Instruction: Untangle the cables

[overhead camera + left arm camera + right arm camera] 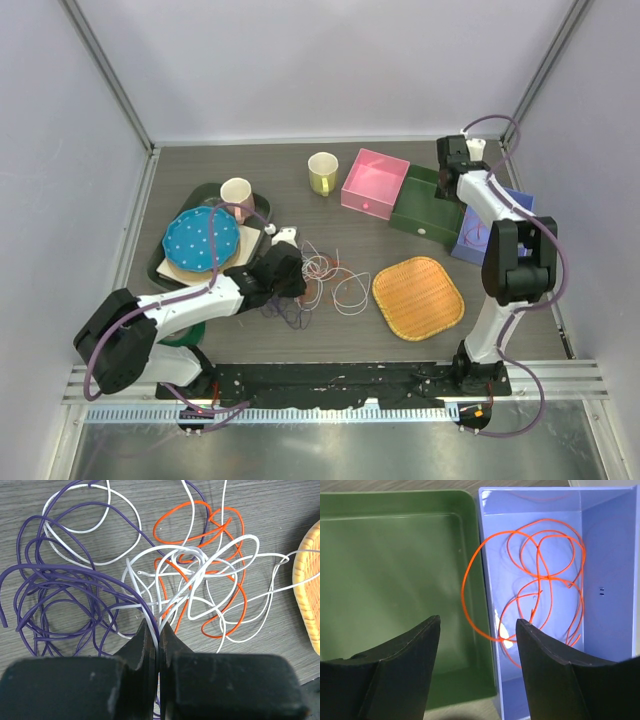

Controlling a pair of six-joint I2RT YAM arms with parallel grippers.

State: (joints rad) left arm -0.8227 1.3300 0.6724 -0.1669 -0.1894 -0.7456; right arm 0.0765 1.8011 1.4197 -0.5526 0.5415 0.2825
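Observation:
The cables (325, 272) lie tangled on the table in front of the left arm. In the left wrist view, purple loops (60, 566) spread left, while white loops (248, 537) and orange loops (172, 512) cross in the middle. My left gripper (159, 625) is shut at the tangle's near edge, with a white strand pinched between its tips and a purple strand beside it. My right gripper (477, 622) hangs open over the wall between the green box (395, 570) and the blue box (610, 540). An orange cable (540, 577) lies in the blue box, with one loop over the wall.
A wicker tray (418, 297) lies right of the tangle. At the back stand a pink box (373, 183) and a yellow mug (322, 173). A green tray (160, 270) at the left holds a blue dotted plate (200, 240) and a pink mug (237, 193).

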